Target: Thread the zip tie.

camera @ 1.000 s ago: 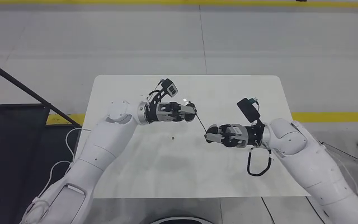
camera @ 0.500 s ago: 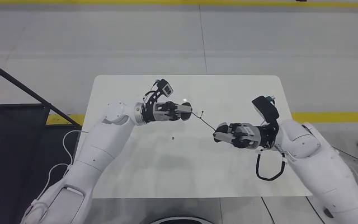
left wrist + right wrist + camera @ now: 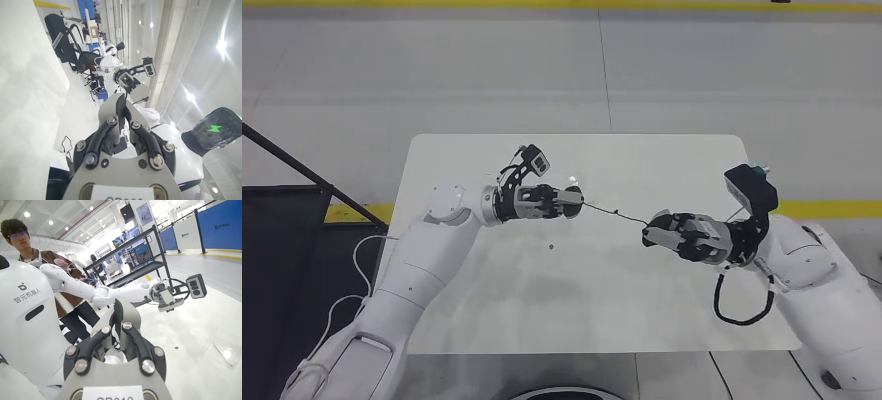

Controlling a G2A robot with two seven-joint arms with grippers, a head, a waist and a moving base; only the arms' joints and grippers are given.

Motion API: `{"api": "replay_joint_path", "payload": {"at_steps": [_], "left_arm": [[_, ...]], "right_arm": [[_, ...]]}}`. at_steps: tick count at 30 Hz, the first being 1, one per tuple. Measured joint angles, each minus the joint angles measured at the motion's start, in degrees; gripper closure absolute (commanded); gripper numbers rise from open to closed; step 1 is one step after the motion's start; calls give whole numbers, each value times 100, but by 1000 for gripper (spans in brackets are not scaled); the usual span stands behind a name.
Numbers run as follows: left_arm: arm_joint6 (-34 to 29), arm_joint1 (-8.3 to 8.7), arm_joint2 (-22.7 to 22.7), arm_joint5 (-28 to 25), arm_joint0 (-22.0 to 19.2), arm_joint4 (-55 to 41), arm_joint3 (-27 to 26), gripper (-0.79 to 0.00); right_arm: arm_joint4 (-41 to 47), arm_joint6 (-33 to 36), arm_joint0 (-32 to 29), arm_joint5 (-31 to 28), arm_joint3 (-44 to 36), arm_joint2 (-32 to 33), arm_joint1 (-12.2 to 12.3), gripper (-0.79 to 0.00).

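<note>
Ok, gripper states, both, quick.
Left gripper: closed, holding one end of the zip tie.
Right gripper: closed, holding its other end.

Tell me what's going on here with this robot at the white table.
The robot's two arms hold a thin black zip tie between them, above the white table. The left pincer is shut on one end and the right pincer is shut on the other, so the tie spans the gap between them almost straight. Whether the tail has passed through the head is too small to tell.
</note>
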Motion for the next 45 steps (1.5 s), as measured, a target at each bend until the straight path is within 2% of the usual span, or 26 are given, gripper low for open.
{"api": "replay_joint_path", "payload": {"at_steps": [8, 14, 15, 17, 18, 19, 22, 24, 31, 35, 38, 45], "left_arm": [[-23, -7, -27, 5, 41, 27, -15, 0], [-22, -10, -61, -8, 72, 33, -50, 0], [-14, -9, -69, -12, 77, 36, -56, -49], [22, -8, -92, -15, 90, 41, -67, -206], [46, -6, -106, -18, 97, 49, -71, -252], [81, -2, -123, -26, 102, 72, -73, -369], [310, 32, -207, -65, 117, 318, -118, -650], [544, 77, -310, -51, 155, 565, -199, -785], [1586, 294, -728, 574, 515, 1722, -828, -785], [2032, 406, -998, 1022, 891, 2129, -1349, -785], [2099, 431, -1095, 1051, 1044, 2089, -1529, -785], [2091, 429, -1089, 1043, 1034, 2087, -1516, -785]], "right_arm": [[24, 0, -197, 0, -145, 232, -38, 0], [-198, 0, -203, 0, -169, 100, -37, 0], [-235, 0, -185, 0, -163, 60, -33, 0], [-338, 1, -125, 0, -135, -25, -19, 0], [-418, 1, -92, 0, -112, -55, -10, 0], [-542, 1, -52, 0, -81, -77, 3, 0], [-1143, 9, 114, 8, -21, -127, 55, 0], [-1630, 100, 270, 101, -76, -131, 86, 0], [-3075, 744, 845, 938, -668, -165, 86, 0], [-3717, 774, 1164, 1548, -892, -457, -9, 0], [-3774, 703, 1269, 1713, -853, -555, -46, 0], [-3765, 706, 1262, 1703, -854, -548, -44, 0]]}}
